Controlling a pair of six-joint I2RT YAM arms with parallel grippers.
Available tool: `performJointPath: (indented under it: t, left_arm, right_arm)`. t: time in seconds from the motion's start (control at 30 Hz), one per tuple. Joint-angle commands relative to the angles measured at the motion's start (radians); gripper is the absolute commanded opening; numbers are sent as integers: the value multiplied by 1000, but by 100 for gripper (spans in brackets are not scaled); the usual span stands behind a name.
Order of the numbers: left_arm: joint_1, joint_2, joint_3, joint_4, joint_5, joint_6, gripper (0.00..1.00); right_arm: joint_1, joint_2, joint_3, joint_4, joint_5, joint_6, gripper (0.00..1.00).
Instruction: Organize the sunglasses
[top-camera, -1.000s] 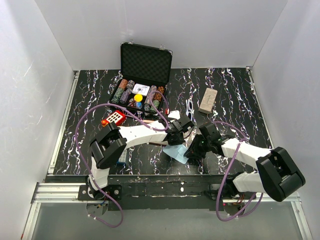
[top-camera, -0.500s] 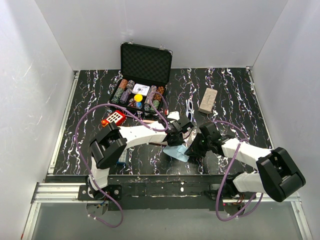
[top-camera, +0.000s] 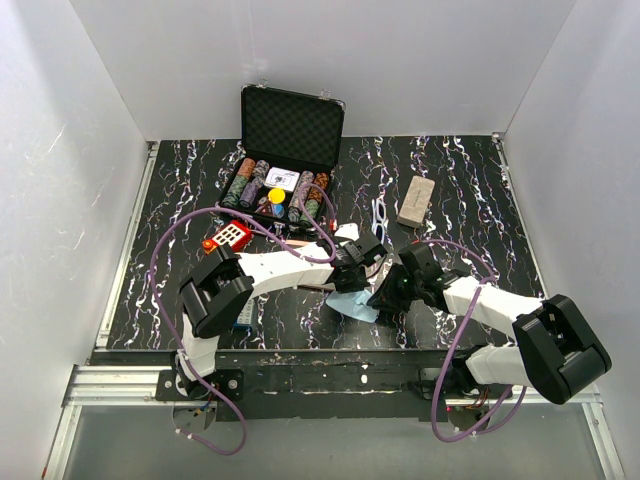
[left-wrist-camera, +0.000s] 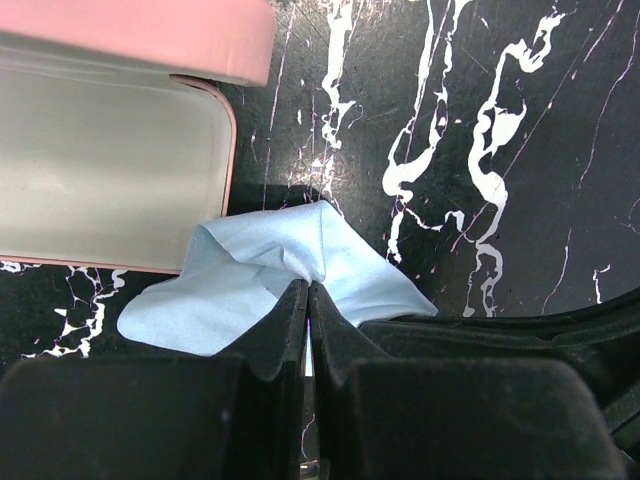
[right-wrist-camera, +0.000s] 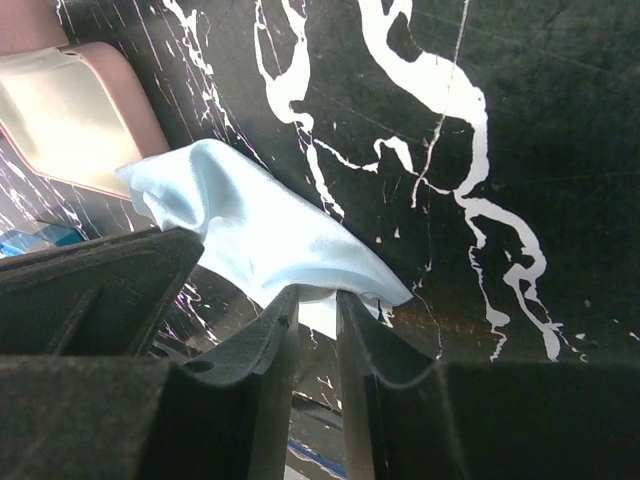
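While left gripper (left-wrist-camera: 306, 292) pinches the light-blue cloth (left-wrist-camera: 255, 272) beside the open pink case (left-wrist-camera: 150, 30), the white-framed sunglasses (top-camera: 381, 212) beyond it look light and brittle; take the bridge.

Bright, even light; soft shadows

Lab robot cell: white walls (top-camera: 60, 200), aluminium rail (top-camera: 120, 382), marbled tabletop (top-camera: 470, 200).

Walls: plain white panels (top-camera: 420, 60) closed three sides.
Tabletop: black marble-patterned slab (top-camera: 470, 190), veined white.
Light: was even, shadows soft.
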Motion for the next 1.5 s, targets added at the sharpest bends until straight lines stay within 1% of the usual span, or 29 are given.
performJointPath:
  t: [0.0,0.23,0.33,0.4,0.47,0.53,0.63,0.77,0.97,1.27,1.47]
  left_arm:
    - [1,-88,-6,7,-3,-3,0]
    - [1,-87,-8,8,-2,-4,0]
    - [1,-87,-8,8,0,-4,0]
    - [1,-85,-8,10,0,-4,0]
    - [1,-87,-8,10,1,-3,0]
    - [1,-87,-8,8,0,-3,0]
    - [1,-90,-9,7,-2,-1,0]
    - [1,-97,-11,8,3,-1,0]
    - [1,-130,-26,8,14,-1,0]
    - [1,-183,-89,8,18,-15,0]
    - [1,-195,-118,2,18,-17,0]
  right_arm:
    - [6,-1,31,36,3,5,30]
    - [6,-7,28,54,9,15,32]
    - [6,-6,28,56,18,20,30]
    - [6,2,30,54,21,23,26]
    - [6,13,36,46,21,23,18]
    - [6,13,38,43,23,21,13]
    - [6,-9,44,14,38,14,5]
    - [6,-43,65,-59,55,-20,5]
    - [6,-69,62,-122,-6,-51,5]
    - [6,-147,45,-173,6,-64,5]
    - [6,-116,47,-170,-47,-81,5]
